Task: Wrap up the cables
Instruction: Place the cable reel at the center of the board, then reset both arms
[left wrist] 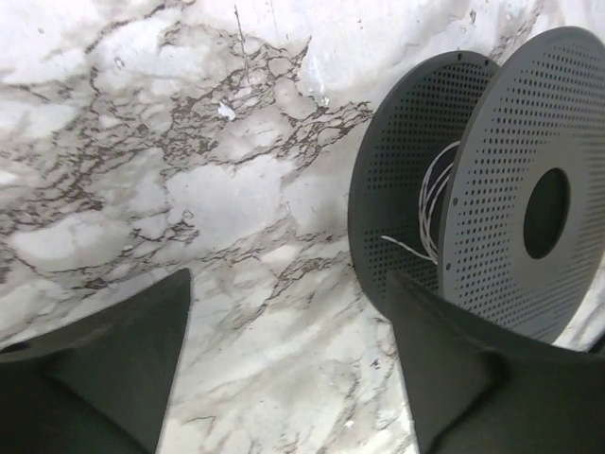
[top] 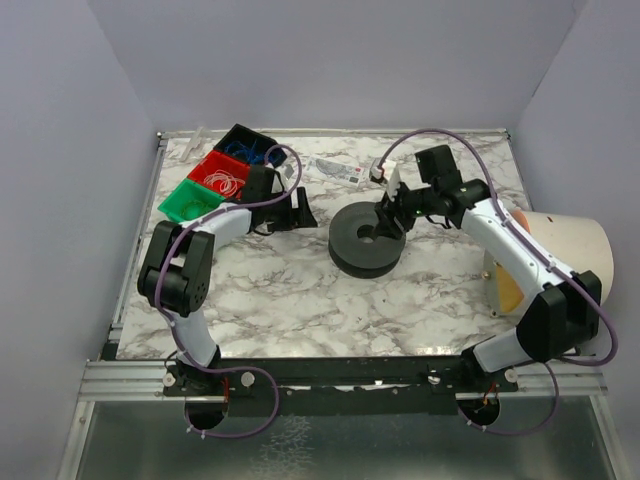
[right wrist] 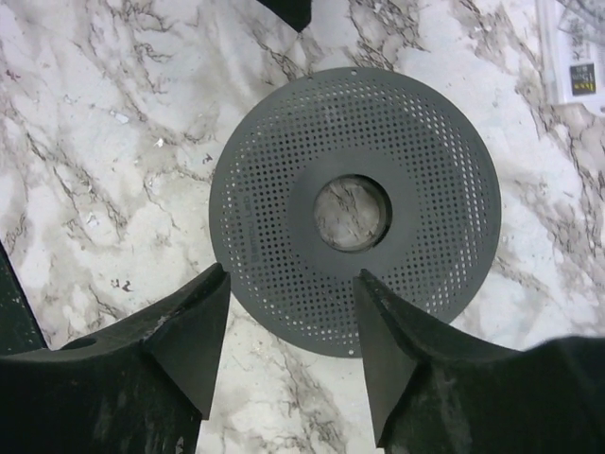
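Top external: one spool (top: 366,243) lies flat mid-tabletop (top: 280,300), with two perforated flanges and one centre hole (right wrist: 352,213). Left wrist shows the cable (left wrist: 430,200): one thin pale strand, a few loose turns between the flanges. Spool looks rigid and light, probably slides if nudged. Strand likely limp and springy. Grip the flange rim; pinch the strand near its free end. Right end effector (right wrist: 293,284) is apart over the rim. Left end effector (left wrist: 288,303) is apart beside the spool, empty. Three bins (top: 215,180) sit far left.
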You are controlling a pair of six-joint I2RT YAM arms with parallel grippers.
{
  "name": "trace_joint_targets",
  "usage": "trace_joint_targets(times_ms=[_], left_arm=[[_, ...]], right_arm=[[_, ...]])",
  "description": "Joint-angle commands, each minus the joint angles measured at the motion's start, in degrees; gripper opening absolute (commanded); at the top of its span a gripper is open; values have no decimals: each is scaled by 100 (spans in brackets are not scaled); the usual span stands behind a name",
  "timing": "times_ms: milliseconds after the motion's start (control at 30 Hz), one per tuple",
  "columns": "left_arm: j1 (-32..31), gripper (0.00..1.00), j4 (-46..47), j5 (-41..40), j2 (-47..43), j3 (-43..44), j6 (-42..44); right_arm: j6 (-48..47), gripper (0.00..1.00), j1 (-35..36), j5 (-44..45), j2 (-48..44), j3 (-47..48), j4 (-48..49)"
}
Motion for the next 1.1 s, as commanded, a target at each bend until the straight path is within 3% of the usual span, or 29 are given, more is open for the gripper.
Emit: trace_joint_targets(times_ms=[0, 33, 67, 100, 333, 433, 700, 900, 1067], left_arm=[[22, 97, -297, -301, -410, 388, 465], [22, 99, -356, -328, -488, 461, 584], [22, 99, -424, -368, -588, 534, 709], [22, 99, -498, -425, -693, 598, 865], [56, 99, -1763, -597, -1690, 1229, 2901], [230, 99, -2134, -449, -2450, 1109, 3726], [326, 99, -2679, -1288, -4331, 528, 3691], [444, 99, -3494, -603, -5488, -156, 4690], [484, 99, -3527, -506, -6063, -650, 4548]], right_arm=[[54, 64, -243, -132, -461, -110, -38], [60, 86, -276, -87, -573, -139, -65], [92, 98, -300, -38, -707, -179, -81], [141, 100, -319, 42, -819, -218, -115], [547, 100, -334, 1441, -1854, -667, -38], [720, 100, -334, 2084, -2464, -811, 46], [1573, 100, -340, 2961, -4805, -1429, 680], [1078, 100, -456, 2958, -6015, -1751, 260], [1135, 100, -606, 2421, -6215, -1801, -11]])
